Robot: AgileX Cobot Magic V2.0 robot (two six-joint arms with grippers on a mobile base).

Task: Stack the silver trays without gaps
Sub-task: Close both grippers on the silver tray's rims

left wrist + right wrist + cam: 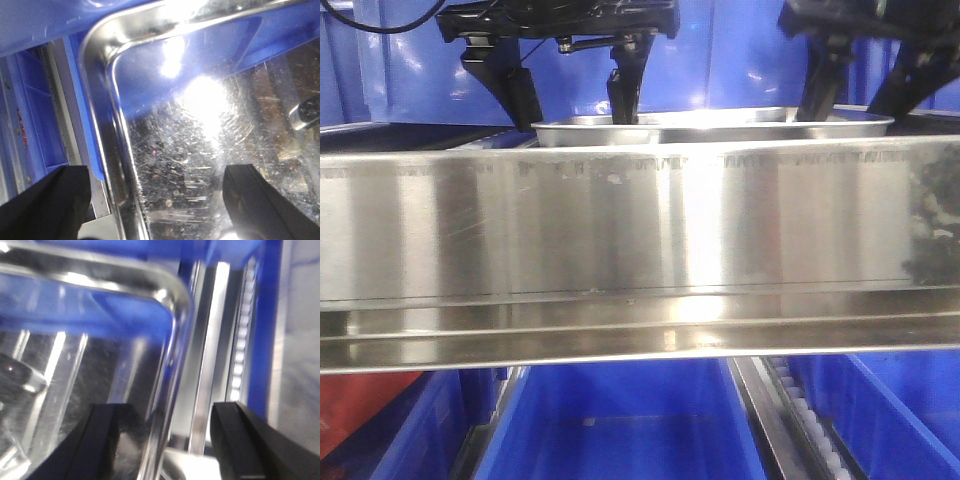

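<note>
Silver tray (720,130) behind steel rail (640,230), blue bins (630,430) around, left gripper (155,192) and right gripper (165,427) spread astride rims

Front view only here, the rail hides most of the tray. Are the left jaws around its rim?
Observer: Yes. In the left wrist view the left gripper has its jaws open, one outside the rim of the tray, one inside.
Operator: Right side?
Observer: The right gripper is open too, and its jaws straddle the tray's right rim.
Operator: Anything in the tray?
Observer: A metal object in the parts the wrist views show, on a scratched bottom.
</note>
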